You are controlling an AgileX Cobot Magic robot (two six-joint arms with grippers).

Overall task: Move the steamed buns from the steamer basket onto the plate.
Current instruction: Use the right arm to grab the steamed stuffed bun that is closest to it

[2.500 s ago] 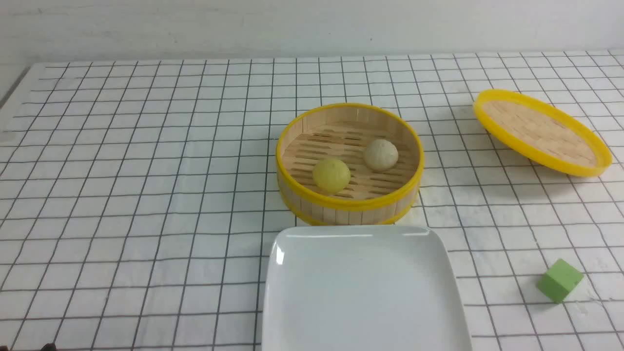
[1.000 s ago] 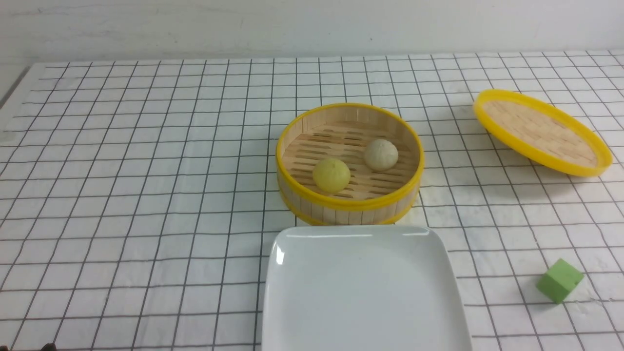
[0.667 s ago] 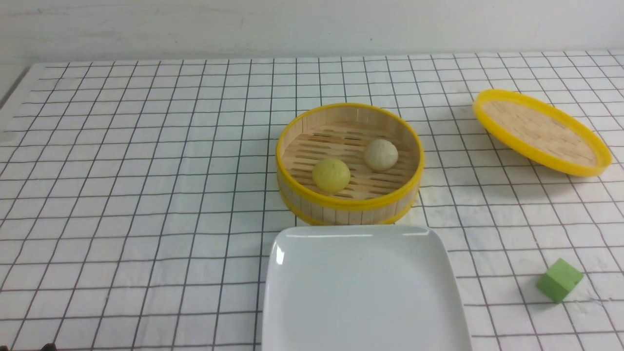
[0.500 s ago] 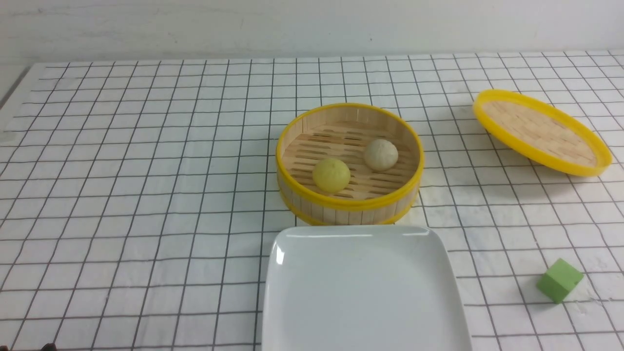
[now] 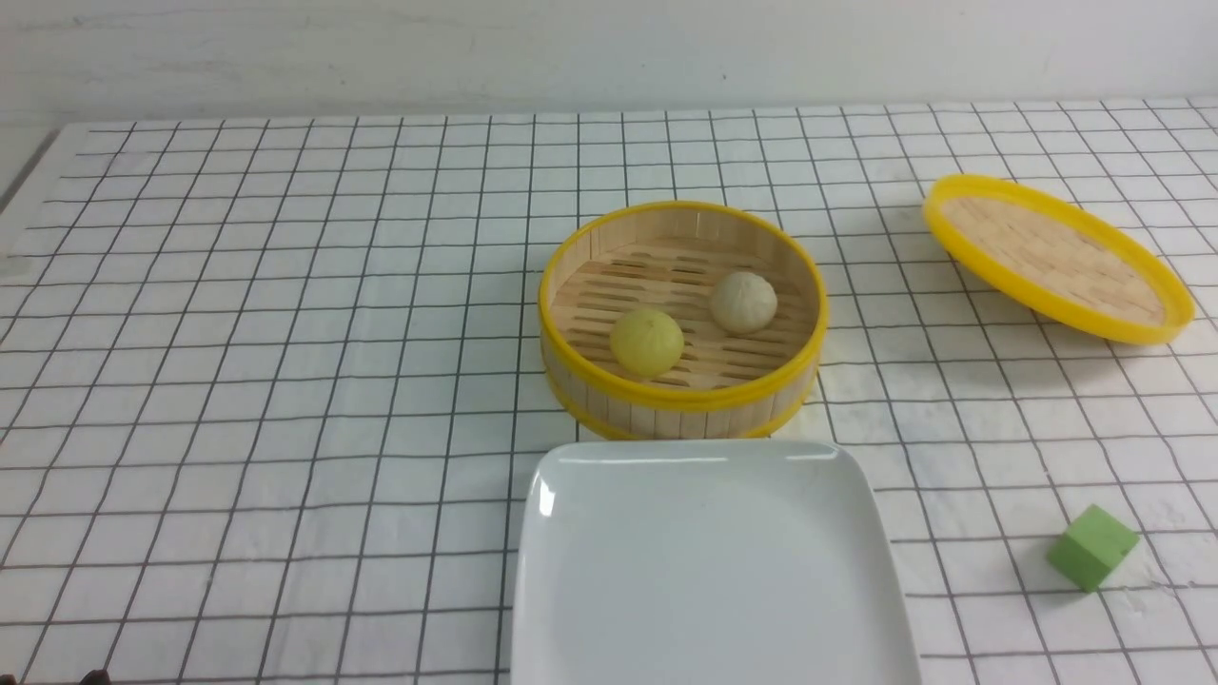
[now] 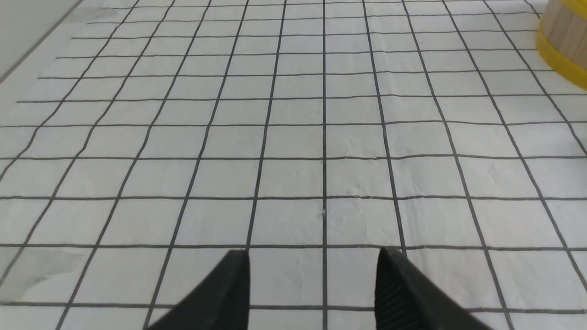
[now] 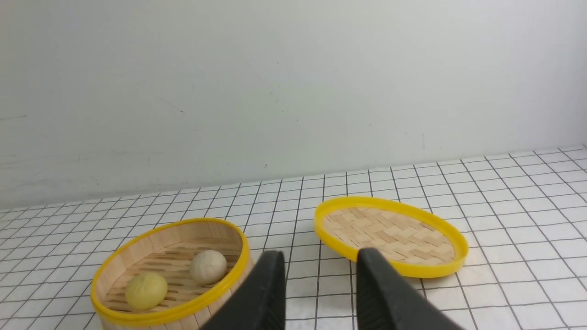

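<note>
My left end effector (image 6: pixel 314 251) is open and empty, poised over bare bench (image 6: pixel 293 137). Only the wall of the steamer basket (image 6: pixel 566 32) shows at the edge of its view, so the buns are well apart from it. My right end effector (image 7: pixel 321 252) is likewise open and empty, facing the basket from a distance.

The woven lid (image 5: pixel 1056 257) is set aside to the right, which leaves the basket open from above. The pale yellow bun (image 5: pixel 647 341) and the beige-white bun (image 5: pixel 743 301) sit apart on the slatted floor. The white plate (image 5: pixel 709 571), just beside the basket, holds nothing.
</note>
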